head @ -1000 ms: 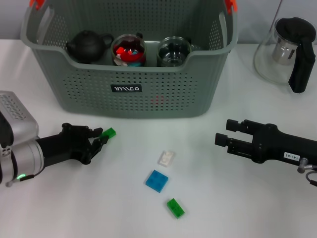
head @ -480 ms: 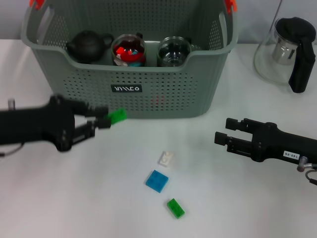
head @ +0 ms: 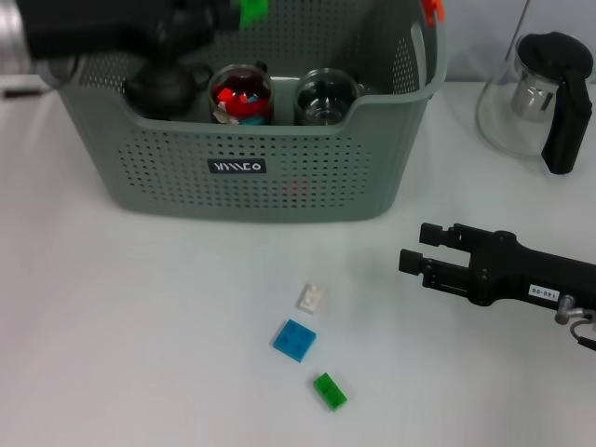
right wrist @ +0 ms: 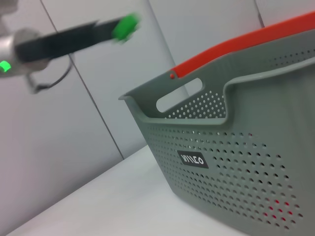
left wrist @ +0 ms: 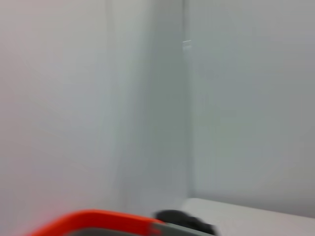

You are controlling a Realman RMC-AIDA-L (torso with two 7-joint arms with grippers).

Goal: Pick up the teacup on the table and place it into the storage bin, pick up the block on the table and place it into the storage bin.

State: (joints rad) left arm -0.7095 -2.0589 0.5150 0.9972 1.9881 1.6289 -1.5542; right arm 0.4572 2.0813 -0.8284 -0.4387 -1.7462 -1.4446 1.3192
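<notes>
A small green block [head: 252,10] — apparently pinched — hangs above the grey-green perforated storage bin [head: 242,177].

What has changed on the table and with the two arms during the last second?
The left tool, shut on a green block, rose from the table in front of the storage bin to high up by its front edge. The right tool, the white block, blue block, other green block and glass teapot stayed.

Three vessels [head: 244,93] crowd the storage bin [head: 279,177] front row.
</notes>
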